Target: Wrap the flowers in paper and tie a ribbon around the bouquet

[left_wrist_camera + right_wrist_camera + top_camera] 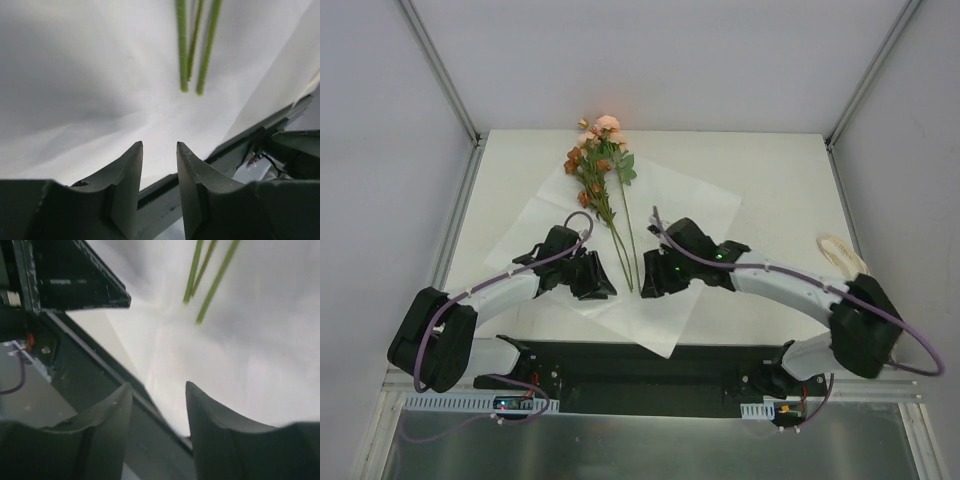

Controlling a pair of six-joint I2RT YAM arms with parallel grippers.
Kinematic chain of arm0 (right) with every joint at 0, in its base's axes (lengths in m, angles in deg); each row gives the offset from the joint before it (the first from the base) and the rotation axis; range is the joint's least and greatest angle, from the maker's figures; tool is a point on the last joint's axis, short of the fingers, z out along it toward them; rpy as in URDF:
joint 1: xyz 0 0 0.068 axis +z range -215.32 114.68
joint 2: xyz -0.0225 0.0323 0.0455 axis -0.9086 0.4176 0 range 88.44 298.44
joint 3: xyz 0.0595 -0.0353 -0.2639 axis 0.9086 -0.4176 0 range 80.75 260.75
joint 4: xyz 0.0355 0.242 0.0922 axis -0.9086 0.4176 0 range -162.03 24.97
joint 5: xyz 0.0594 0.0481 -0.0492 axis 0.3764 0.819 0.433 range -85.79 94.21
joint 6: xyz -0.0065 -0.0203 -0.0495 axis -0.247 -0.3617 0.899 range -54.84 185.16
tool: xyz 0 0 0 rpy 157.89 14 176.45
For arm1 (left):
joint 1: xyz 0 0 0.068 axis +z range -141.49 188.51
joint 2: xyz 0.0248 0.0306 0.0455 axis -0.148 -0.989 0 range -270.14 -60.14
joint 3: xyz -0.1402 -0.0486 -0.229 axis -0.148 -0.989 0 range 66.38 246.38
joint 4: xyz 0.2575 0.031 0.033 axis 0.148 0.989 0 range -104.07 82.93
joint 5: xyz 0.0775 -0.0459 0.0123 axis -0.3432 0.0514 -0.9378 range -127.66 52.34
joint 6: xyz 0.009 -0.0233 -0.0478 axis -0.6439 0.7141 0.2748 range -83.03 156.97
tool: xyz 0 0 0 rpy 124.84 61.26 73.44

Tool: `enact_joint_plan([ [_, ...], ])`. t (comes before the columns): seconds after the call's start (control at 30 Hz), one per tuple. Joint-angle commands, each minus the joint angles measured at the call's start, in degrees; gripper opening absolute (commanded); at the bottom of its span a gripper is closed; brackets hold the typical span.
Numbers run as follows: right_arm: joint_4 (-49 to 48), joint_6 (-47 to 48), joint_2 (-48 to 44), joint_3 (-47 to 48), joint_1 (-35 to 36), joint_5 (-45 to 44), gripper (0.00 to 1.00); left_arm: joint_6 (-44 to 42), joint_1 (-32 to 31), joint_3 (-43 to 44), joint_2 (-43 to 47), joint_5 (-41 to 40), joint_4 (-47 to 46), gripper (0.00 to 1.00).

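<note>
top external: flowers [601,166] seem untouched between left hand [606,290] and right hand [647,288].

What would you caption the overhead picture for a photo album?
Left gripper and right gripper, both open, flank the stems of the flowers on the paper; the ribbon lies far right.

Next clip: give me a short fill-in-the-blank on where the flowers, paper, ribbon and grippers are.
1. The flowers lie on the paper, their stem ends ____ the left gripper and the right gripper.
2. The ribbon lies off the paper, on the ____ arm's side.
3. Both grippers stand ____, holding nothing.
Missing words: between; right; open.
</note>
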Motion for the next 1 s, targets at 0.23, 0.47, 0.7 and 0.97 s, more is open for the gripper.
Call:
enact_joint_plan([
  [0.23,-0.3,-28.7,-28.2,-31.1,-0.6,-2.6,0.76,-2.9,-10.2,5.2,-2.9,8.4,-3.1,0.34],
  [0.47,-16.7,-37.9,-26.2,-40.5,1.1,0.1,0.76,1.3,-12.2,0.9,-6.3,3.4,-10.4,0.25],
  [0.7,-18.3,-40.8,-23.0,-39.3,6.6,-0.7,0.69,3.0,-12.3,-1.0,-8.8,1.6,-12.5,0.22],
  [0.97,-13.6,-43.2,-26.6,-40.8,10.1,-5.2,0.73,4.2,-12.5,-3.5,-9.6,1.5,-15.1,0.2],
])
